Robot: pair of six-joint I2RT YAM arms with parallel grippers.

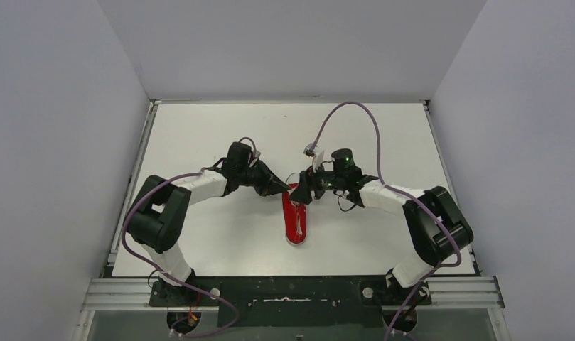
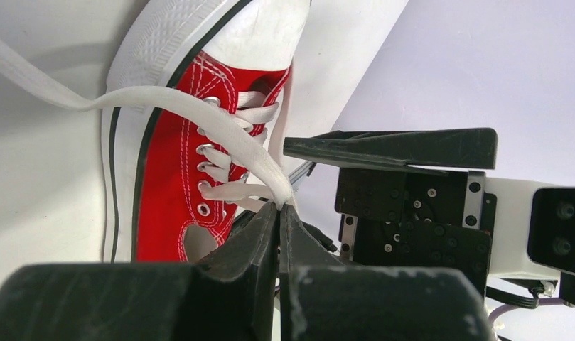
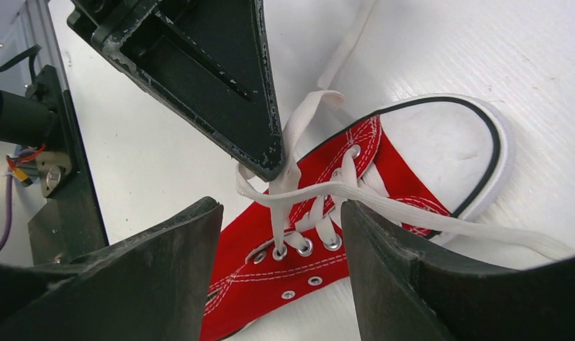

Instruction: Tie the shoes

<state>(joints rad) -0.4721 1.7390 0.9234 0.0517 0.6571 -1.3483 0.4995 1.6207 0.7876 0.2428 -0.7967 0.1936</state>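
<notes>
A small red sneaker [image 1: 296, 217] with white sole lies mid-table, toe toward the far side. My left gripper [image 1: 284, 188] is over its lacing and is shut on a white lace [image 2: 220, 128], pinched at the fingertips [image 2: 279, 206] just above the eyelets of the sneaker [image 2: 163, 185]. My right gripper [image 1: 305, 190] faces it from the right, open, its jaws [image 3: 281, 209] spread either side of the lacing above the sneaker [image 3: 327, 284]. The left gripper's finger [image 3: 234, 92] holds the lace up between them. Another lace [image 3: 448, 217] trails off right across the toe.
A purple cable [image 1: 369, 121] loops above the right arm. Grey walls close in the white table [image 1: 199, 135] on three sides. A metal rail [image 1: 291, 291] with the arm bases runs along the near edge.
</notes>
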